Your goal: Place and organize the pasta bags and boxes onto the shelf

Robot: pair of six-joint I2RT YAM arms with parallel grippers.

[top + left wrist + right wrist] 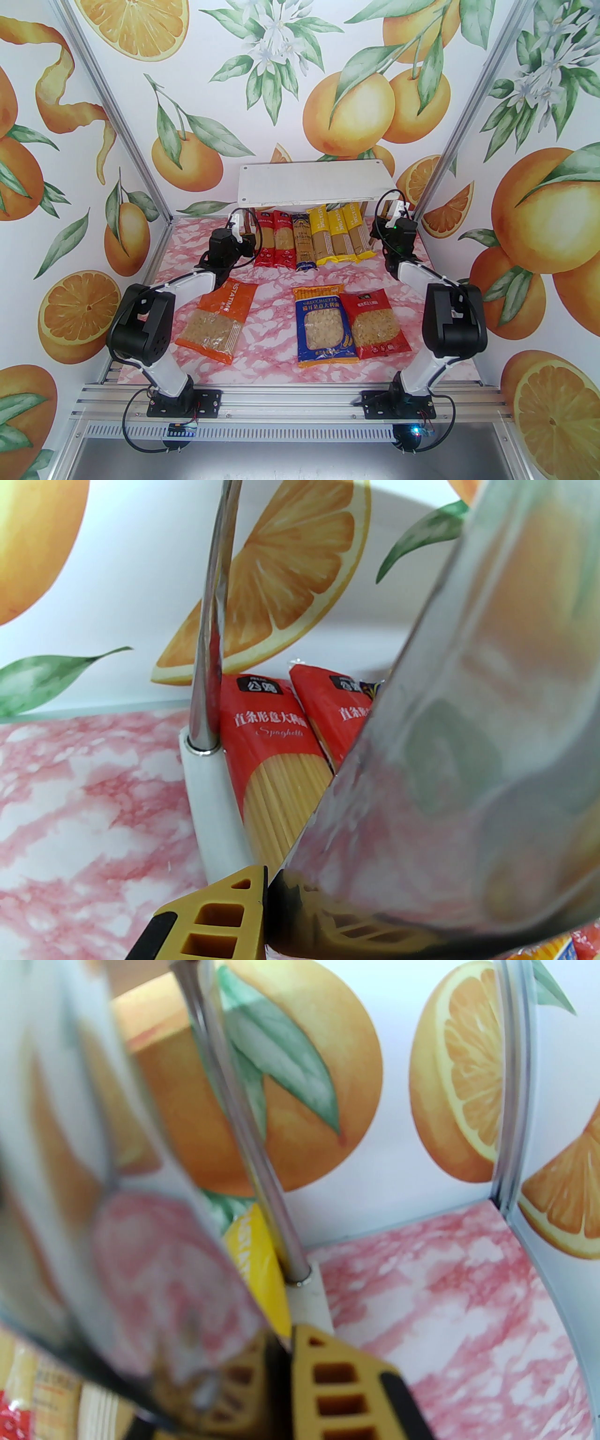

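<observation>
The shelf (314,185) stands at the back of the table, its white top board bare. On its lower board lie two red spaghetti packs (274,239), a dark blue one (303,243) and three yellow ones (337,232). The orange bag (218,318), blue bag (323,326) and red bag (375,323) lie flat on the table in front. My left gripper (244,233) is shut on the shelf's front left chrome leg (468,714), with one yellow finger (215,911) showing beside it. My right gripper (385,216) is shut on the front right leg (117,1194).
Printed walls close in the pink marble table (276,286) at the back and both sides, with slanted metal frame posts (450,154) near the shelf's ends. The rear legs (211,644) rise from the lower board's white corners (309,1302).
</observation>
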